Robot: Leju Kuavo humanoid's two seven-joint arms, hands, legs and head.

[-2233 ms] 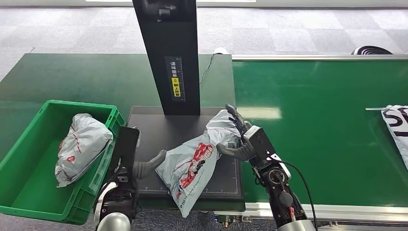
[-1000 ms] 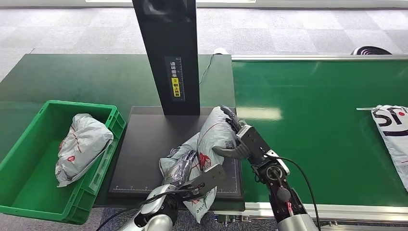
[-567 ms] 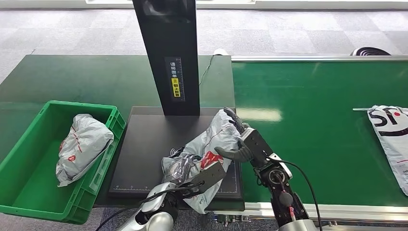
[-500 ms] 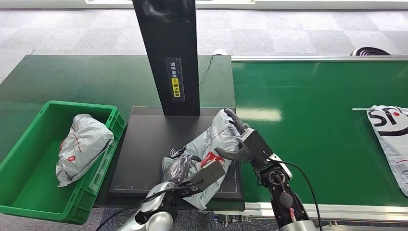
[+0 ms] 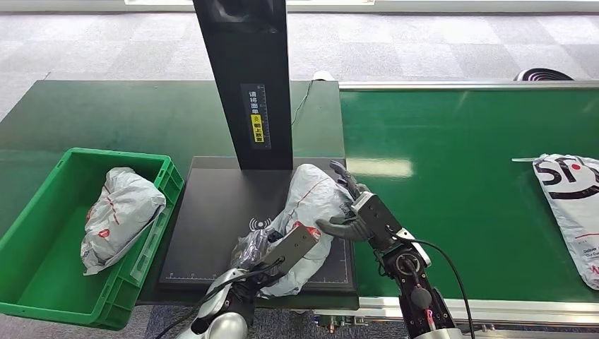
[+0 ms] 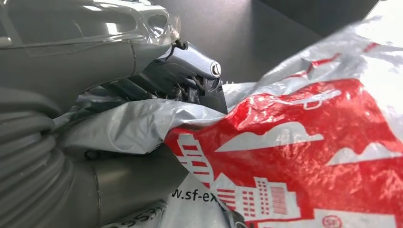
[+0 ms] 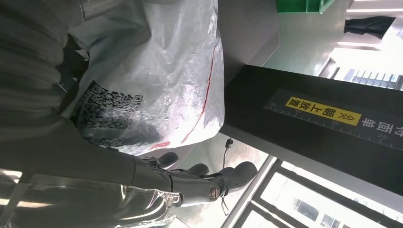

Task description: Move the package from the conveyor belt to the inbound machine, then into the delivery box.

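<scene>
A crumpled grey plastic mailer bag printed with a red cityscape (image 5: 305,212) lay on the flat black scanning platform of the inbound machine (image 5: 212,212), toward the platform's conveyor-side edge, just in front of the machine's tall black upright column (image 5: 247,85). Only the robot's left hand held it. The right hand (image 5: 353,212) rested open against the bag's upper end from the conveyor side, beside a printed black code patch (image 7: 107,118). The left hand (image 5: 272,251) gripped the bag's lower end at the platform's front edge, its fingers (image 6: 190,76) closed into folds of grey film next to the red print (image 6: 304,156). A dark label with a measuring scale (image 5: 256,127) ran down the column's face. On the side of the platform away from the conveyor stood a green plastic delivery crate (image 5: 42,282), another grey mailer bag (image 5: 116,212) lying inside it. On the green conveyor belt (image 5: 452,176), well apart from the platform, a white mailer bag with black and red lettering (image 5: 568,205) lay near the belt's far end.
</scene>
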